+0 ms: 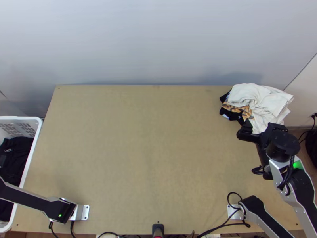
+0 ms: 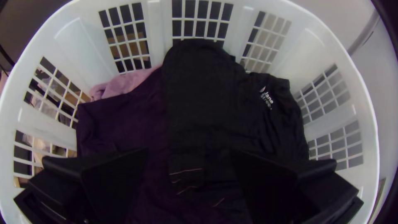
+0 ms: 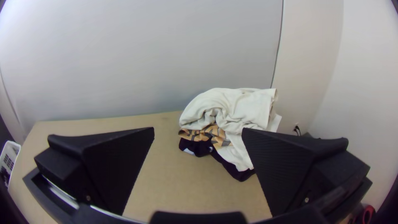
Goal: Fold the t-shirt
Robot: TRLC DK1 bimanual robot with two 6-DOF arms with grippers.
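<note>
left fingers apart, right fingers spread wide

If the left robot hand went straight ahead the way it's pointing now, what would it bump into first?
Most likely the black garment in the white laundry basket. The left gripper points down into it, though how far off the cloth is, I can't tell.

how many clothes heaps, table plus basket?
2: a heap at the table's far right corner, a second heap in the white basket. Lower garments may be hidden.
</note>
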